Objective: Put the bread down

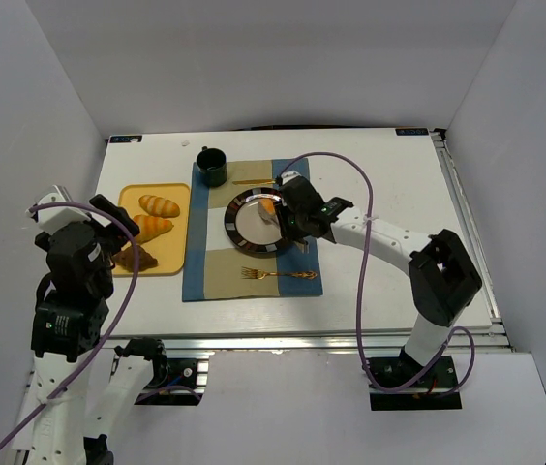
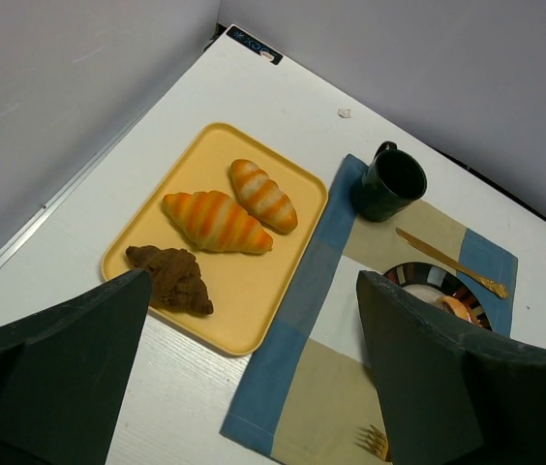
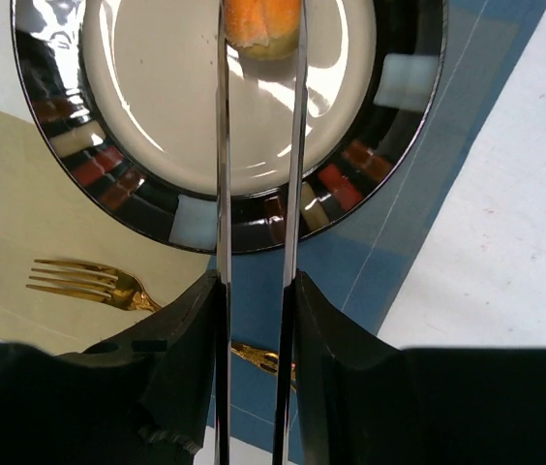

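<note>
Pinched between the tongs held by the right gripper (image 3: 260,39): the small orange bread (image 3: 261,27), over the far part of the dark-rimmed plate (image 3: 205,225), perhaps touching it, hard to tell. On the yellow tray (image 2: 254,281): two striped rolls (image 2: 217,221) and a dark brown pastry (image 2: 169,279). On the placemat corner, a dark green mug (image 2: 389,182), contents unclear. Spread wide near the tray: the left gripper (image 2: 254,387).

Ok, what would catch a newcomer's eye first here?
The right gripper holds tongs around the bread, a small orange bun, at the far side of the dark-rimmed plate on the placemat. Left of it, a yellow tray holds two striped rolls and a dark pastry, with the left gripper open above it.
</note>
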`<state>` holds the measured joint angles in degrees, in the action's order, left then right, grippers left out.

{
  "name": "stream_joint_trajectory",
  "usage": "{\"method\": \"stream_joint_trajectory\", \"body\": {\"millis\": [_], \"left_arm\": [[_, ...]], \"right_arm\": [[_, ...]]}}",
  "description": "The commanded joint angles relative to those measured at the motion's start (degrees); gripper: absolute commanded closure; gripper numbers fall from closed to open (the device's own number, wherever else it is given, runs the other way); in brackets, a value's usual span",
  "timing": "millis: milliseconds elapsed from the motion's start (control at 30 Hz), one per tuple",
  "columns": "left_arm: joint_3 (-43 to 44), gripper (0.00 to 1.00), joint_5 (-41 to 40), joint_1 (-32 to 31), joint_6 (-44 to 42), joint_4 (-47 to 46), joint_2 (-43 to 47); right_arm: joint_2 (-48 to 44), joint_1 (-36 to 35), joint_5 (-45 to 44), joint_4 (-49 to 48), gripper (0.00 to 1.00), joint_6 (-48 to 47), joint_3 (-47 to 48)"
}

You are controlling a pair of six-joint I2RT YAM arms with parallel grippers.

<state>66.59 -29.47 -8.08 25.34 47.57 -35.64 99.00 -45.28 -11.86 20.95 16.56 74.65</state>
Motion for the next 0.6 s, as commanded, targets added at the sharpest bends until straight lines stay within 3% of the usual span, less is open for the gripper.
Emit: {"method": "stream_joint_trajectory", "body": {"millis": [0,300,567], "left_arm": [[-0.41,0.02,0.65,-0.27,-0.12,-0.9,-0.05],[-0.84,0.02,0.82,-0.27,-0.29,-0.55,0.22],[-0.4,0.02,1.17,-0.27,-0.21,-0.46,0.48]], "right_arm": [[-0.39,-0.43,1.31,-3.2,0.61,1.11,0.58],[-2.93,-0.43,1.4,-3.9,0.45,2.96,-2.23],[-5.31,-0.43,0.43,-2.32,0.43,3.13,-1.35]]}}
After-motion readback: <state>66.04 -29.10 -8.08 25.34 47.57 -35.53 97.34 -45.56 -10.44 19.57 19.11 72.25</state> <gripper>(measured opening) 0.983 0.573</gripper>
